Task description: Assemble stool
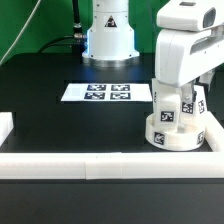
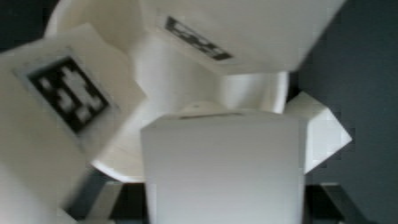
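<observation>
In the exterior view we see the gripper lowered over the round seat, which lies on the black table close to the white border rail in front and near the corner at the exterior view's right. A white leg with a black-and-white tag stands upright on top of the seat, and the gripper's fingers come down on both sides of it. From this view the jaws look narrow, about as wide as the leg, but we cannot tell here whether the pads really press on it. In the wrist view the leg fills the middle of the picture as a pale blocky shape, and the dark fingers show only at the lower corners on each side of it, just beside its faces. The contact itself is not clear to us, so we cannot say if the leg is clamped or only enclosed. Behind the leg in the wrist view we see the seat with a square tag on another leg standing in it. Farther back on the table, well apart from the seat, lies the marker board, in front of the arm's white base. A short white rail piece sits at the exterior view's left edge.
</observation>
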`<action>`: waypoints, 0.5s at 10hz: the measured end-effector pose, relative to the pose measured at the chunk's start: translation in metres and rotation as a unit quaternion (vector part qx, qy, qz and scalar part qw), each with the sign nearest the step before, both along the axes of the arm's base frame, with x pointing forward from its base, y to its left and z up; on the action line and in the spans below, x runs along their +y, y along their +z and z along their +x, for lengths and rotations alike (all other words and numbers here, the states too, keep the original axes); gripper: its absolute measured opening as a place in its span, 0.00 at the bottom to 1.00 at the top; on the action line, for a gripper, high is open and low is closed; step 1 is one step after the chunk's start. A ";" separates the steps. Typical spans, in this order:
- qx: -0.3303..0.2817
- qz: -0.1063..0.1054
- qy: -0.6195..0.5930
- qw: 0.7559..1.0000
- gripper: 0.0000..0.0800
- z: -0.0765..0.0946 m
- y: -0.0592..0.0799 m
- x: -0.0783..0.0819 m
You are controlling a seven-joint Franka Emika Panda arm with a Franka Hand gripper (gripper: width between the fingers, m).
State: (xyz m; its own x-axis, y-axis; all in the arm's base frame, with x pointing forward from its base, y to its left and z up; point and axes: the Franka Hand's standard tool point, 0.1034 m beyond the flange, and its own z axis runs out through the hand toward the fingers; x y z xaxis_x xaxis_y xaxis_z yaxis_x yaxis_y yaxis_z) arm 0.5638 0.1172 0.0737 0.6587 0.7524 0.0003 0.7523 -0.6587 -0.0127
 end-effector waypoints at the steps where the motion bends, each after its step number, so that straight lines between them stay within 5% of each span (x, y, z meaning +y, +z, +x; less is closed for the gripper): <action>1: 0.000 0.000 -0.003 1.000 0.42 0.000 0.000 0.000; 5: 0.010 -0.001 -0.143 0.990 0.42 -0.003 -0.001 0.003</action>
State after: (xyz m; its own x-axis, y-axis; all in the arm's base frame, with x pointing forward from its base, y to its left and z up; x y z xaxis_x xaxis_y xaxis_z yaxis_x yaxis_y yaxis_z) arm 0.5608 0.1205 0.0730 0.8451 0.5344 -0.0158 0.5339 -0.8452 -0.0247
